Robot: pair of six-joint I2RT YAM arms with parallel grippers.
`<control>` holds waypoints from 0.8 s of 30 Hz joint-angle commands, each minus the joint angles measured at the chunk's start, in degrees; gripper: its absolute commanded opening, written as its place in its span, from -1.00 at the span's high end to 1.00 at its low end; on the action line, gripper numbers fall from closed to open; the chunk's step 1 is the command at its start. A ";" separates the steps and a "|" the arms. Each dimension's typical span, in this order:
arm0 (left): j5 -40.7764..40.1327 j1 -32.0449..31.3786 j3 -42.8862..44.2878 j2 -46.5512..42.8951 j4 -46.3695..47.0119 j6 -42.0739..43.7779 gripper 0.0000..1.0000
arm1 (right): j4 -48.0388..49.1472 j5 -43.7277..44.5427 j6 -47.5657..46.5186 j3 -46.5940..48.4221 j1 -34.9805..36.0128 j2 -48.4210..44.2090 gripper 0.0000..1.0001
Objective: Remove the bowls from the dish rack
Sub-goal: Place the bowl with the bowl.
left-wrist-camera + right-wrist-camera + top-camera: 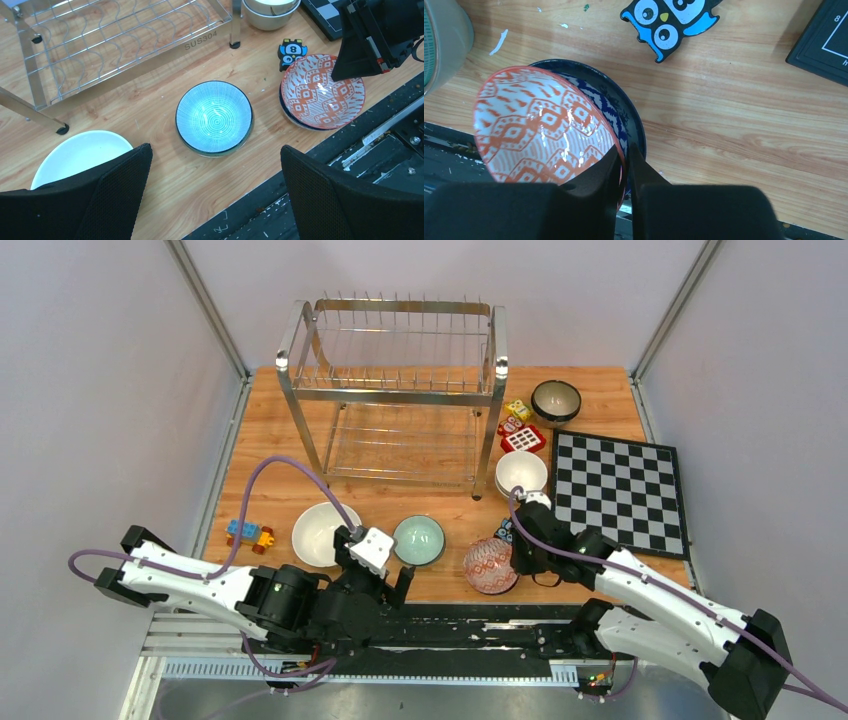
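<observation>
The steel dish rack (395, 390) stands at the back with no bowls in it. Bowls sit on the table: a white one (320, 532), a pale blue-green one (418, 539), a white stack (521, 473) and a dark one (555, 400). A red-patterned bowl (534, 130) rests tilted inside a blue-and-white bowl (619, 107). My right gripper (624, 147) is shut on the red bowl's right rim, one finger inside and one outside. My left gripper (216, 149) hangs wide open and holds nothing, just in front of the blue-green bowl (214, 117).
A chessboard (620, 490) lies at the right. Toy blocks (250, 533) lie left of the white bowl, more toys (520, 425) by the rack's right leg. A blue owl piece (669, 22) lies beyond the red bowl. A black rail (450, 625) runs along the table's near edge.
</observation>
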 commanded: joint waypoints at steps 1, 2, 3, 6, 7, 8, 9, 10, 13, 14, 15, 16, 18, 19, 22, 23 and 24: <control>-1.07 0.26 -1.01 0.36 0.11 -2.17 -1.00 | 1.56 -1.56 1.02 -0.74 -0.79 -0.53 0.69; -1.10 0.27 -1.10 0.44 0.22 -2.30 -1.00 | 1.52 -1.68 1.02 -0.76 -0.77 -0.57 0.66; -1.10 0.29 -1.14 0.48 0.23 -2.39 -1.00 | 1.48 -1.77 0.98 -0.76 -0.77 -0.60 0.62; -1.02 0.31 -1.23 0.56 0.03 -2.57 -1.00 | 1.32 -1.88 1.00 -0.52 -0.82 -1.02 0.49; -0.97 0.27 -1.23 0.53 -0.08 -2.68 -1.00 | 1.22 -1.88 0.96 -0.43 -0.73 -1.15 0.45; -0.99 0.26 -1.24 0.57 -0.10 -2.70 -1.00 | 1.02 -1.82 0.93 -0.27 -0.76 -1.21 0.41; -0.98 0.26 -1.24 0.57 -0.21 -2.75 -1.00 | 0.77 -1.87 0.88 -0.05 -0.76 -1.34 0.36; -1.01 0.26 -1.19 0.53 -0.32 -2.71 -1.00 | 0.40 -1.72 0.84 0.21 -0.76 -1.47 0.31; -0.99 0.28 -1.23 0.52 -0.55 -2.88 -1.00 | -1.08 -1.36 0.67 1.24 -0.74 -2.22 0.19; -0.97 0.31 -1.23 0.55 -0.56 -2.95 -1.00 | -1.84 -1.14 0.51 1.52 -0.71 -2.48 0.16; -0.97 0.31 -1.30 0.55 -0.60 -3.03 -1.00 | -2.12 -1.04 0.37 1.86 -0.73 -2.81 0.13; -0.98 0.27 -1.36 0.53 -0.52 -3.06 -1.00 | -2.76 -0.87 0.18 2.22 -0.70 -3.13 0.11; -0.99 0.31 -1.49 0.59 -0.32 -3.06 -1.00 | -3.69 -0.60 -0.04 2.63 -0.76 -3.72 0.10; -1.00 0.27 -1.57 0.64 -0.22 -3.02 -1.00 | -4.04 -0.57 -0.10 2.71 -0.73 -4.00 0.11; -0.96 0.28 -1.73 0.67 0.17 -2.76 -1.00 | -4.56 -0.39 -0.22 2.47 -0.78 -4.46 0.22; -1.04 0.34 -1.76 0.76 0.31 -2.71 -1.00 | -4.68 -0.39 -0.26 2.23 -0.77 -4.47 0.29; -1.14 0.32 -1.76 0.87 0.30 -2.63 -1.00 | -4.68 -0.51 -0.24 2.03 -0.78 -4.54 0.37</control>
